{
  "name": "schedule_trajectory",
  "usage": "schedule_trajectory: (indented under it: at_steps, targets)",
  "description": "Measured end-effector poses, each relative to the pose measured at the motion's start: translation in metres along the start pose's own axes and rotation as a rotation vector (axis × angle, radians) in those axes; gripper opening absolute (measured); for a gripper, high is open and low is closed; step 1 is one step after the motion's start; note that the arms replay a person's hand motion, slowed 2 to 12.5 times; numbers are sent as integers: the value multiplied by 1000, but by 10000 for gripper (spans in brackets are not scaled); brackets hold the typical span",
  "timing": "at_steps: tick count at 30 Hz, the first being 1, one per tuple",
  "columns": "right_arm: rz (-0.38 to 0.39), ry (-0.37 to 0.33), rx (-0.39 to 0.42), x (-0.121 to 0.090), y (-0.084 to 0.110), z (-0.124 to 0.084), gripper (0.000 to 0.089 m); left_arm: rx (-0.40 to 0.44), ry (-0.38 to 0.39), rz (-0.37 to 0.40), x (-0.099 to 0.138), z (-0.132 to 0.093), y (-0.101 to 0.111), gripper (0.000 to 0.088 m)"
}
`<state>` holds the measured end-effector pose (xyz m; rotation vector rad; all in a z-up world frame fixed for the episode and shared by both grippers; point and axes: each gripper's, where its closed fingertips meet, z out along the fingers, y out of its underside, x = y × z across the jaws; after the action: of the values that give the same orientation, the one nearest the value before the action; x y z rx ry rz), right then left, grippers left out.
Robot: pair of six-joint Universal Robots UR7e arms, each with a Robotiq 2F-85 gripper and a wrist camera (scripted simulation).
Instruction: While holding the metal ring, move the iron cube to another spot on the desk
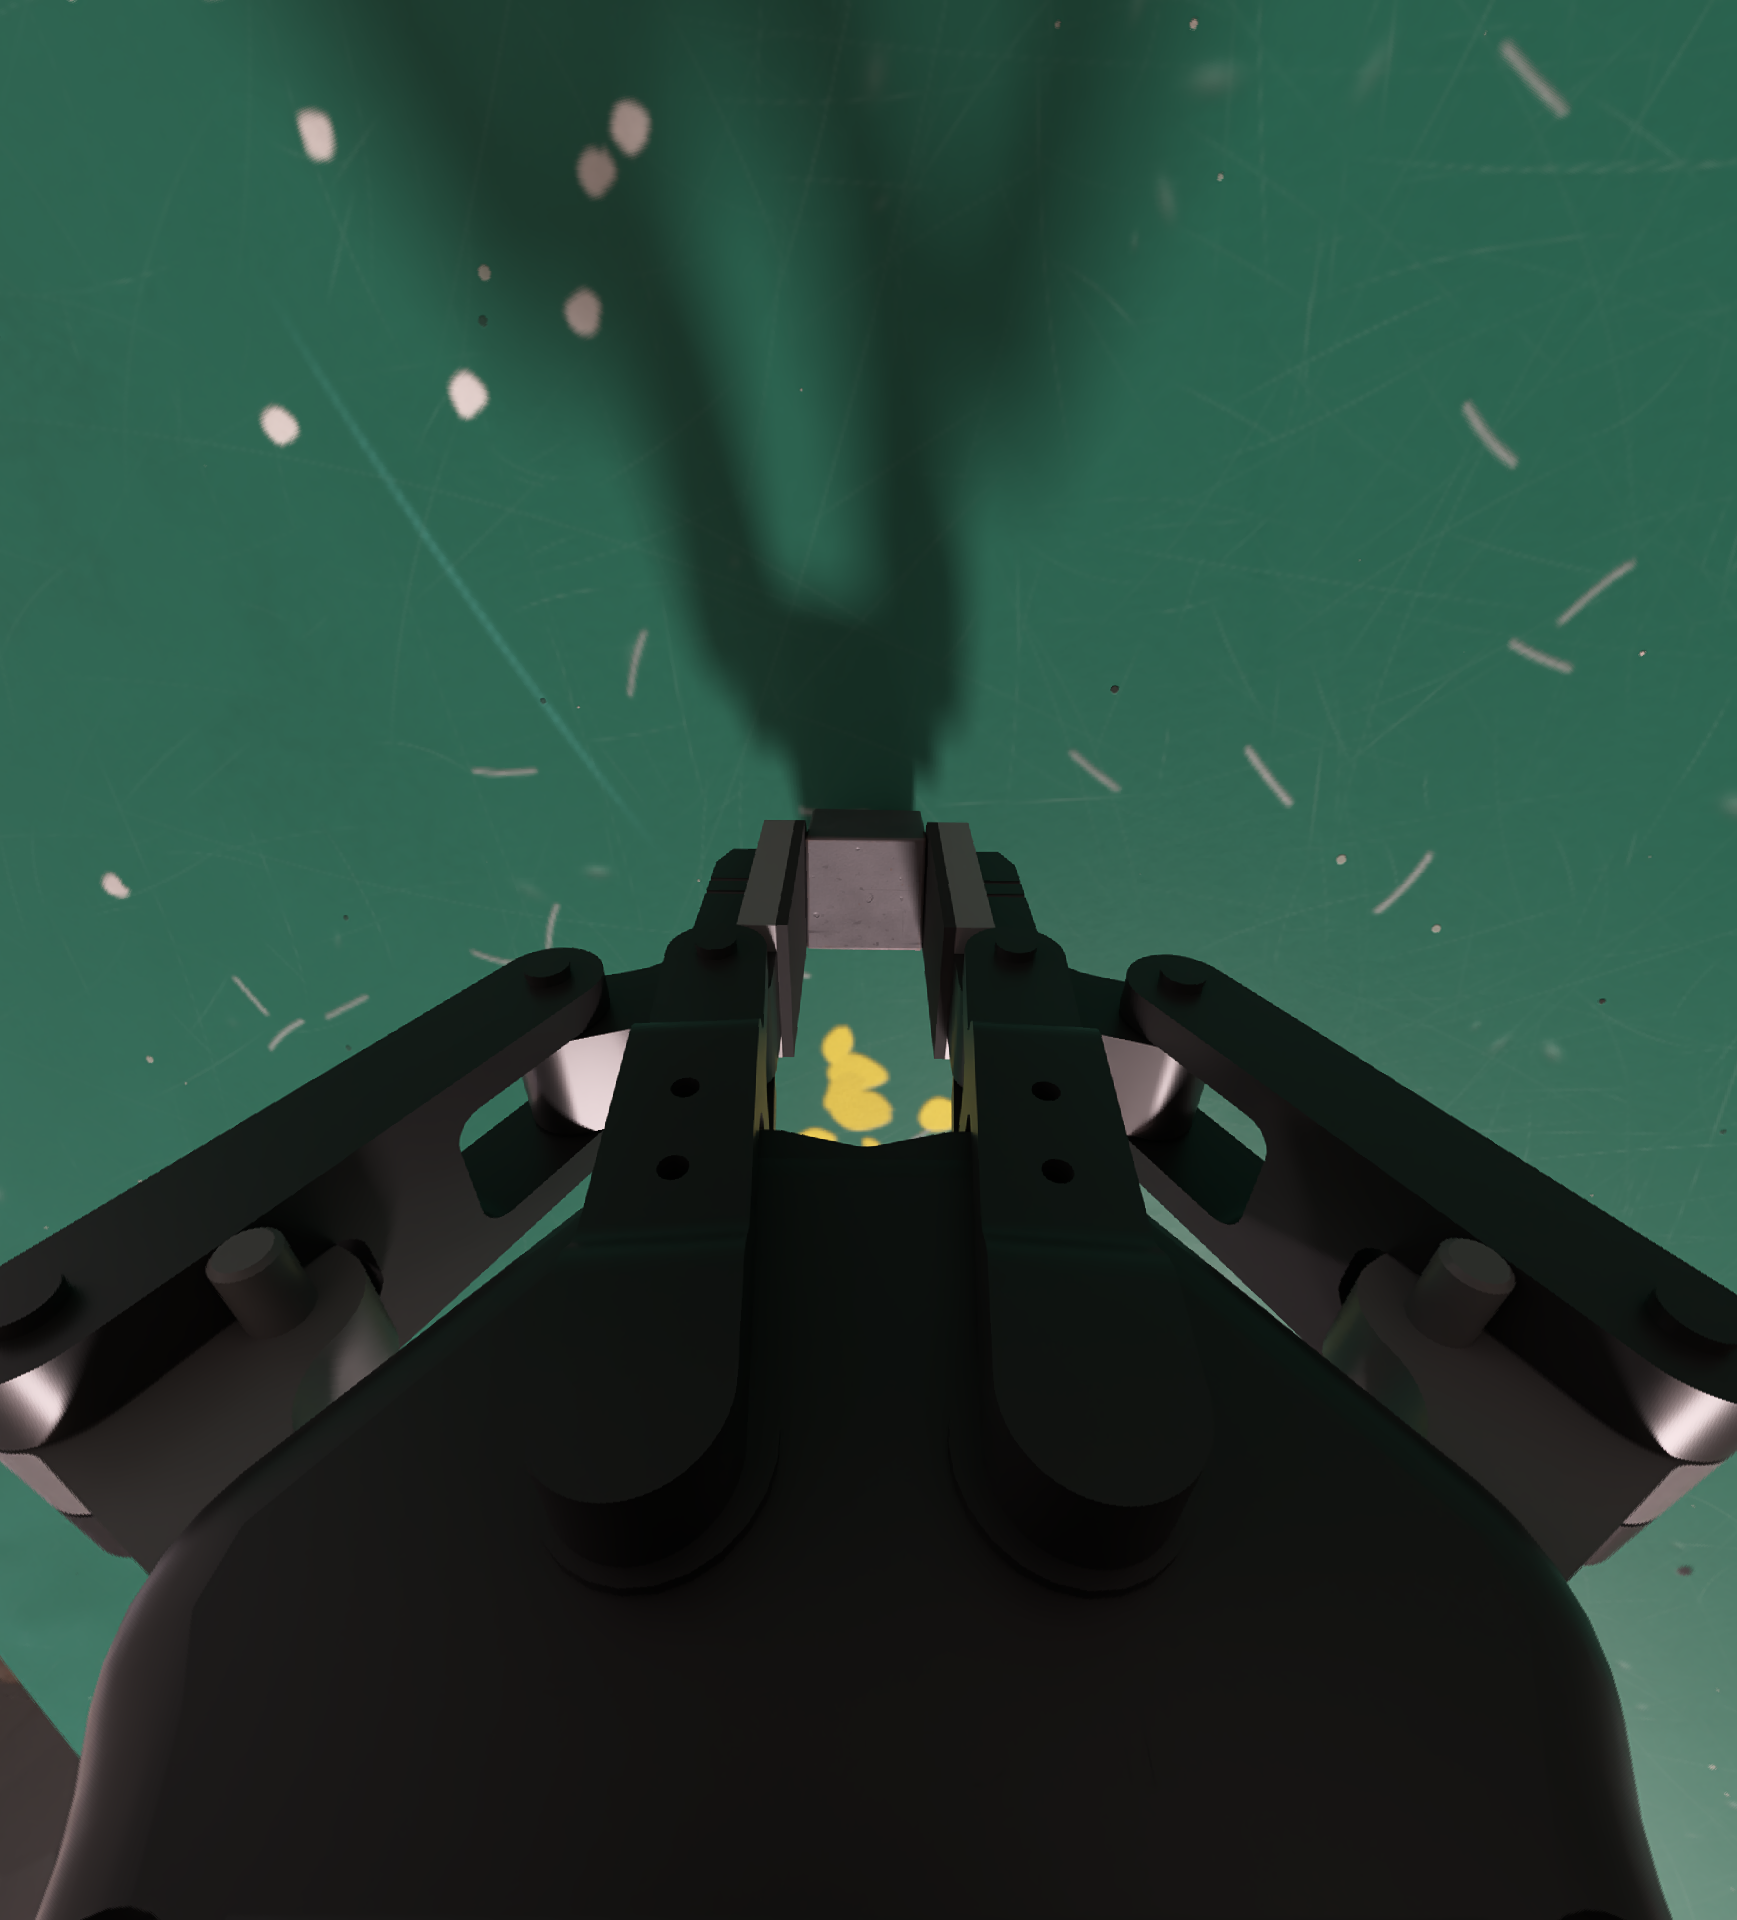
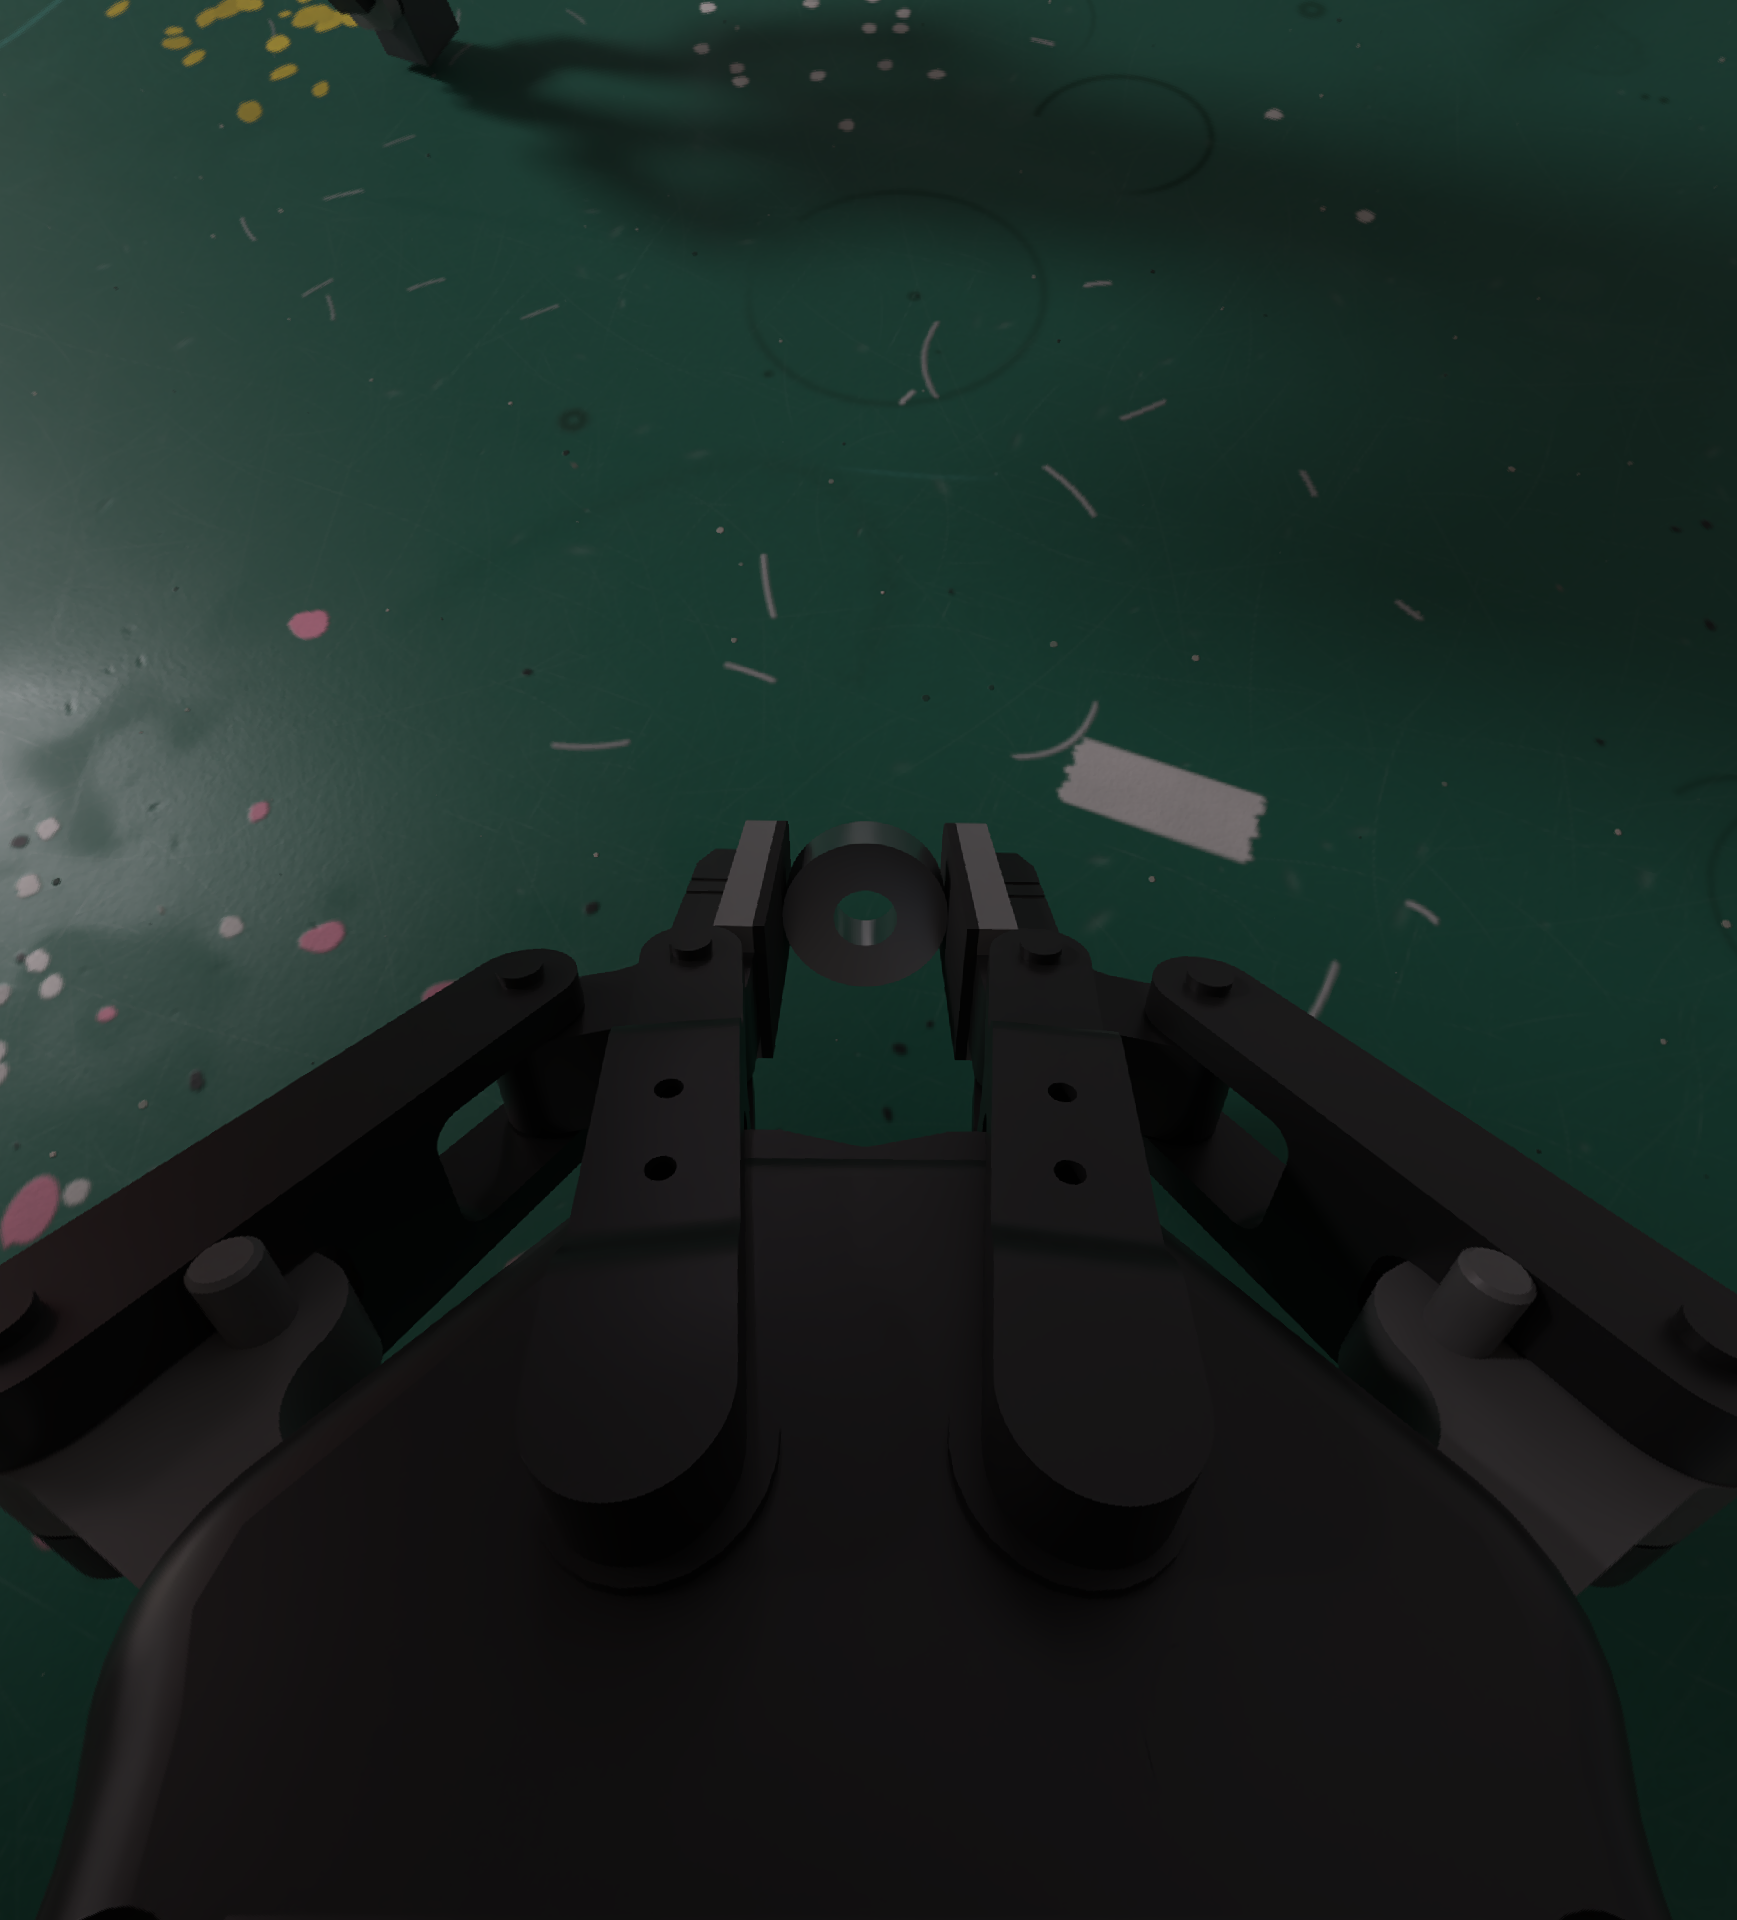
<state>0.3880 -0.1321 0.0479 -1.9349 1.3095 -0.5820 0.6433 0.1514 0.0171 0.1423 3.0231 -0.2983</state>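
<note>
- Clamping the iron cube (image 1: 864, 896) squarely between its pads, the left gripper (image 1: 865, 914) was seen low over the green desk (image 1: 1363, 416), cube at the fingertips.
- The metal ring (image 2: 864, 902) was gripped by the right gripper (image 2: 865, 914), hole facing the camera, well apart.

Iron cube (image 1: 863, 896) looks dull brushed metal, faintly pitted; metal ring (image 2: 864, 902) dark, smooth, satin; green desk (image 2: 531, 468) scratched, paint-speckled, slightly glossy.

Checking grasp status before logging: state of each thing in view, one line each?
left hand: shut on the iron cube
iron cube: clamped between the fingertips, near or on the desk; contact unclear
right hand: shut on the metal ring
metal ring: held on edge, hole facing the camera
desk: green, scratched, paint-flecked
</note>
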Motion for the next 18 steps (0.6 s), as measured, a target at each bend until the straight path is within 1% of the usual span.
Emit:
schedule_trajectory:
  at_steps: [9,18]
  targets:
    - [-4,-2,10,0,-2,-1,260,44,-32,-50,-1,-12,-2,201]
    - [-14,-6,15,-1,-4,-1,260,110,-72,-116,1,-35,-4,201]
